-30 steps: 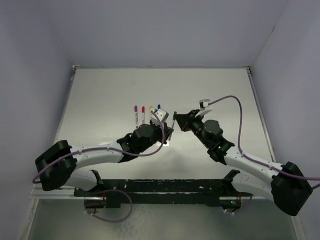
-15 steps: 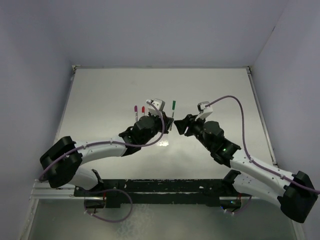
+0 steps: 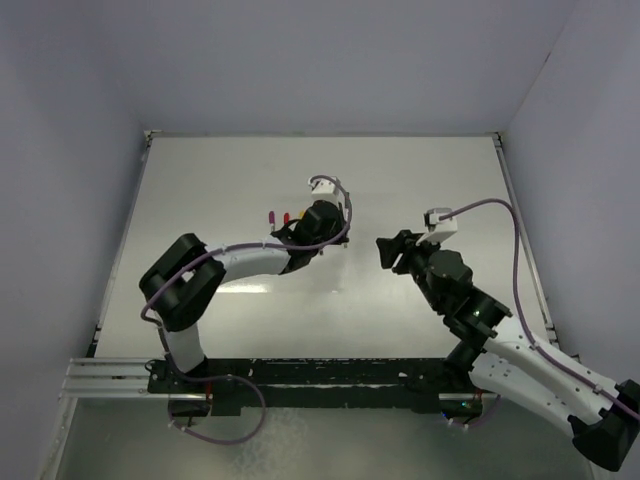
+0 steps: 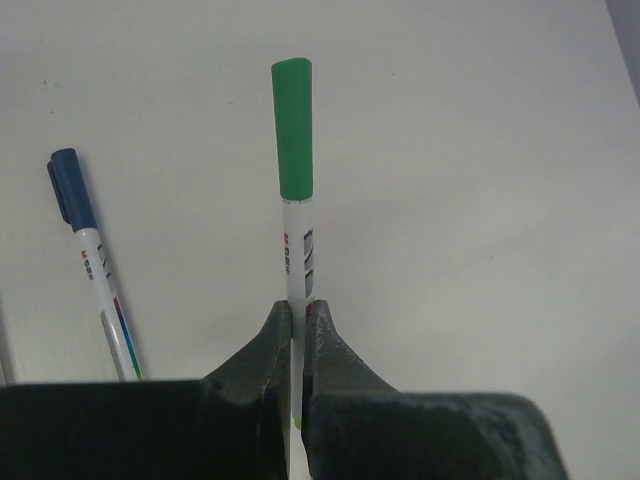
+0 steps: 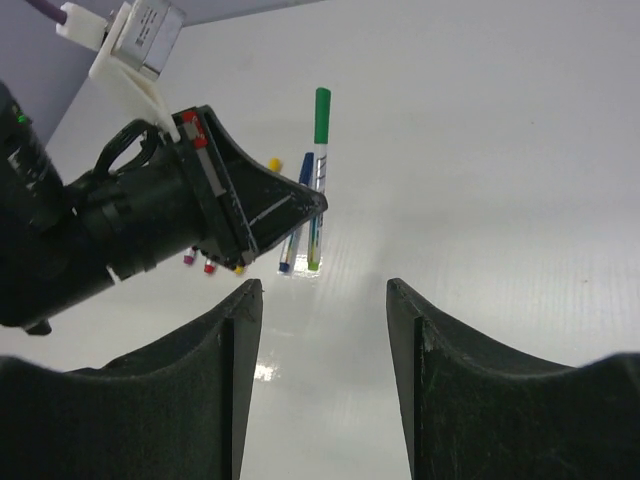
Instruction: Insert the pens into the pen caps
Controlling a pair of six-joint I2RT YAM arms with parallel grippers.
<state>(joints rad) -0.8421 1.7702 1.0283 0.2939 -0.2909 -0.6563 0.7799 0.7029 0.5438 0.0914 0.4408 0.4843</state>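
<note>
My left gripper (image 4: 298,318) is shut on a white pen (image 4: 299,262) that wears a green cap (image 4: 292,128). This pen (image 5: 316,215) is held alongside a blue-capped pen (image 4: 76,192) lying on the table, also seen in the right wrist view (image 5: 299,215). Whether the held pen touches the table I cannot tell. Left of them lie pens with magenta (image 3: 270,215) and red (image 3: 285,215) caps; a yellow cap (image 5: 274,164) peeks past the left gripper (image 5: 300,205). My right gripper (image 5: 320,290) stands open and empty, to the right of the pens (image 3: 385,250).
The white table (image 3: 430,170) is bordered by pale walls on three sides. The left arm (image 3: 230,262) bends across the table's left half. A purple cable (image 3: 500,215) loops over the right arm.
The right gripper has opened, let go and drawn back to the right. The left gripper has carried the green-capped pen farther up the table, next to the other pens.
</note>
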